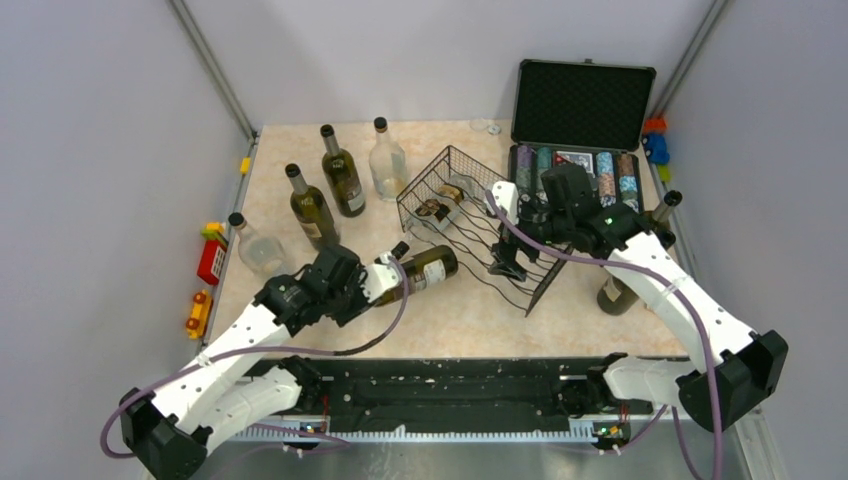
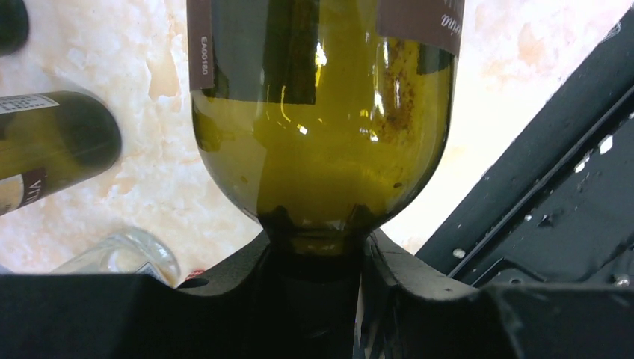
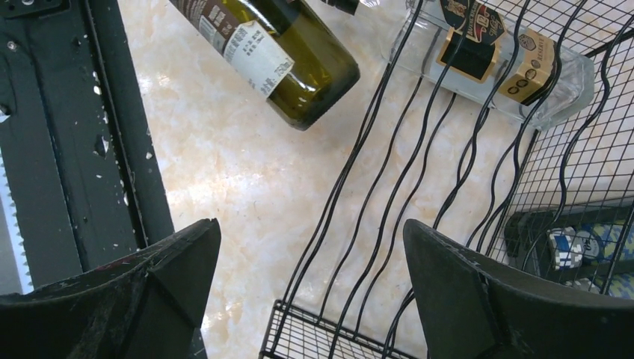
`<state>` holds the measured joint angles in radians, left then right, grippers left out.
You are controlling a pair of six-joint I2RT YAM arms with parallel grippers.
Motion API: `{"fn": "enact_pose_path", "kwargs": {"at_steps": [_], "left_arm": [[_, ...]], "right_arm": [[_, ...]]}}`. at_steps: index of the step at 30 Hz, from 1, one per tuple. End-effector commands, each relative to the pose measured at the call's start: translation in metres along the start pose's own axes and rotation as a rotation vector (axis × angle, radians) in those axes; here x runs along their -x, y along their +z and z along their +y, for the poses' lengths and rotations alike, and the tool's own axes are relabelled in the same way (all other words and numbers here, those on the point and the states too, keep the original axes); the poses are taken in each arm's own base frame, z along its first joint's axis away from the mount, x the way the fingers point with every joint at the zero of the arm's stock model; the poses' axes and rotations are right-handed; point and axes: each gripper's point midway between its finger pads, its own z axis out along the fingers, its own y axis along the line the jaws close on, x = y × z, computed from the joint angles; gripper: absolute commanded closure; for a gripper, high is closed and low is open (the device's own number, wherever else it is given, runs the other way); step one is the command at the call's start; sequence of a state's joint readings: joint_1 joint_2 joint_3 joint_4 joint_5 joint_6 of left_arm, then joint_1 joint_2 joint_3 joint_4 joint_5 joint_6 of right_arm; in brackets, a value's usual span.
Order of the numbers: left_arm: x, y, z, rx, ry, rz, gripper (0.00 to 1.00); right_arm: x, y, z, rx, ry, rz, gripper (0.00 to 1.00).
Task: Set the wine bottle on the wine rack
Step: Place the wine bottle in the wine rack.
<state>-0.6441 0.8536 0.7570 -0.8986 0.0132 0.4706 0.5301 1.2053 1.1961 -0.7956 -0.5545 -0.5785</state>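
**Green glass at the rack's edge: wine bottle pinched by the neck**

Seen from above, the left gripper (image 1: 358, 285) sits left of centre, its fingers (image 2: 389, 262) clamped on the neck of the wine bottle (image 1: 428, 270). The bottle lies nearly level, with its base pointing toward the right of the frame at the wine rack (image 1: 480, 225). The left wrist view confirms the grip. A black finger presses in on each side of the neck, with the olive shoulder and a dark label edge above them. I cannot tell whether the bottle rests on the marbled tabletop (image 1: 450, 325) or hangs just over it.

The rack is black wire with wavy cradles and stands at the centre of the frame. A clear bottle with a black-and-gold label (image 1: 440, 208) lies in its upper-left part. In the right wrist view the green bottle's base is near the rack's outermost wire, not touching it.

The right gripper (image 1: 508, 264) hangs over the rack's lower edge with its fingers spread wide. Only wire and tabletop show in the gap.

At the upper left stand two dark green bottles (image 1: 310, 210) and two clear bottles (image 1: 388, 160). An open black case (image 1: 583, 105) with poker chips sits at the upper right, just behind the rack. Another green bottle (image 1: 622, 285) stands at the right edge, partly hidden by the right arm.
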Motion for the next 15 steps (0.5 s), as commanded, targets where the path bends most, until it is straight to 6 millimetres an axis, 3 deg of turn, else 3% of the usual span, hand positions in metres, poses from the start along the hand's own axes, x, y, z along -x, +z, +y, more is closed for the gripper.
{"fn": "enact_pose_path", "kwargs": {"at_steps": [1, 15], "left_arm": [[0.054, 0.007, 0.014, 0.05, -0.098, -0.224, 1.0], [0.055, 0.03, 0.008, -0.006, -0.081, -0.192, 1.0]], "right_arm": [[0.012, -0.008, 0.0, -0.016, -0.007, -0.071, 0.06], [0.005, -0.006, 0.003, -0.012, -0.004, -0.077, 0.06]]}}
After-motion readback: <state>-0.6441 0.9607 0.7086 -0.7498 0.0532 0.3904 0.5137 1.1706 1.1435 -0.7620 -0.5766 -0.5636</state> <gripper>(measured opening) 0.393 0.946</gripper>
